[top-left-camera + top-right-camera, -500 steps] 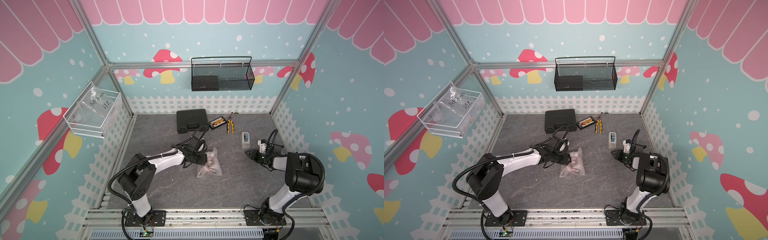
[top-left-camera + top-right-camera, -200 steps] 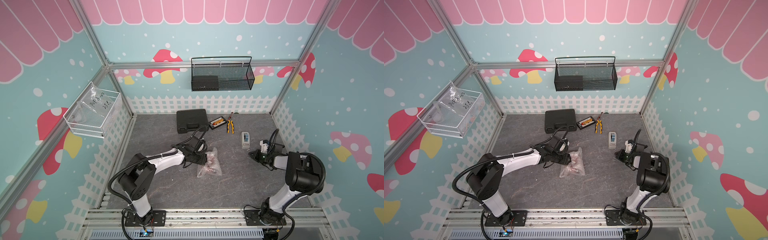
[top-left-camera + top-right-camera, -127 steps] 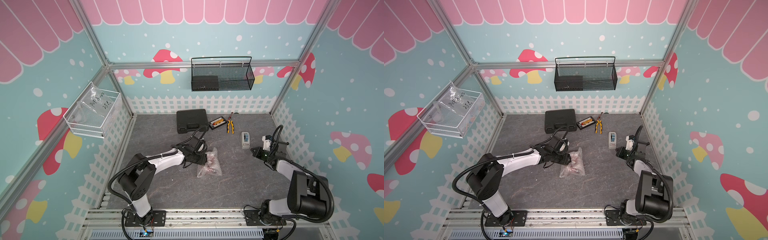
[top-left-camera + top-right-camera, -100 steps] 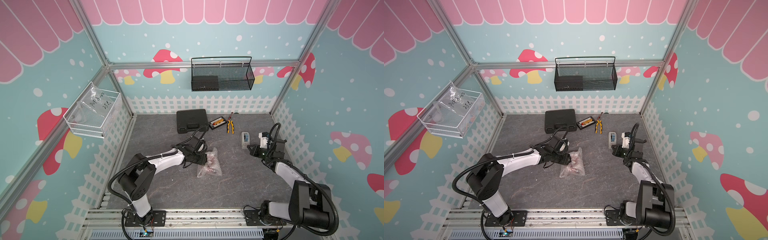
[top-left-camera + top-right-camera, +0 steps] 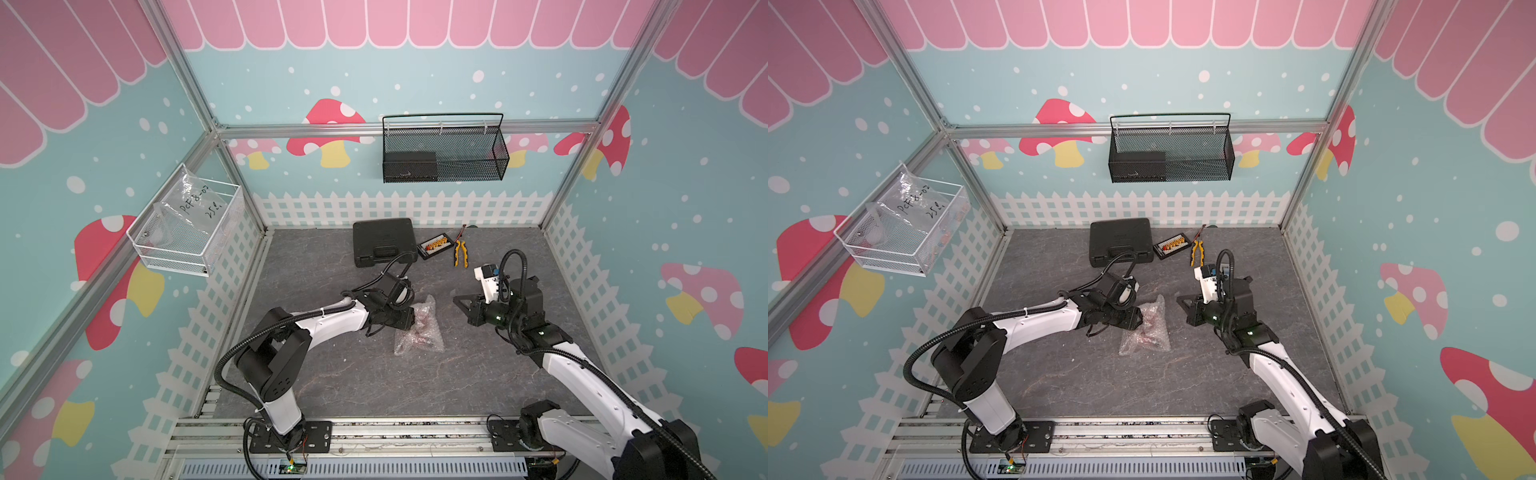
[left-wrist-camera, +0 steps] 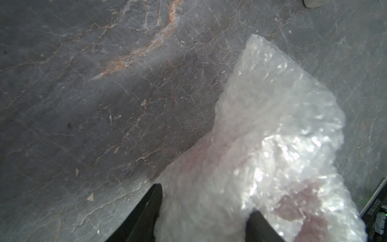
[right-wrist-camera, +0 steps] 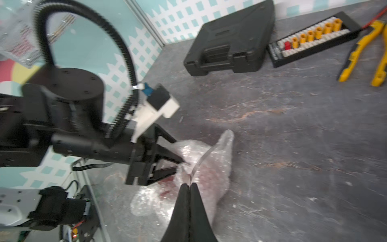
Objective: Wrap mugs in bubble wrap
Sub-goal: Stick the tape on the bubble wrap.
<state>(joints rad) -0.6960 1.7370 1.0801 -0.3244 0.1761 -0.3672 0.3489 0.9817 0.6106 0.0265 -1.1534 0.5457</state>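
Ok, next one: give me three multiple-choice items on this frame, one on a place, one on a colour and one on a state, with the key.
1. Where does the black case lie?
A. At the table's front edge
B. At the back of the table
C. In the table's middle

2. What colour are the handles of the pliers?
A. Blue
B. Green
C. Yellow

3. How do the jaws of the right gripper stand?
A. Shut
B. Wide open
C. Clamped on the black case

Key:
1 B: in both top views the case sits flat on the table, close to the back wall.
2 C: the handles show yellow in both top views and in the right wrist view.
3 A: the right wrist view shows the two fingertips pressed together.
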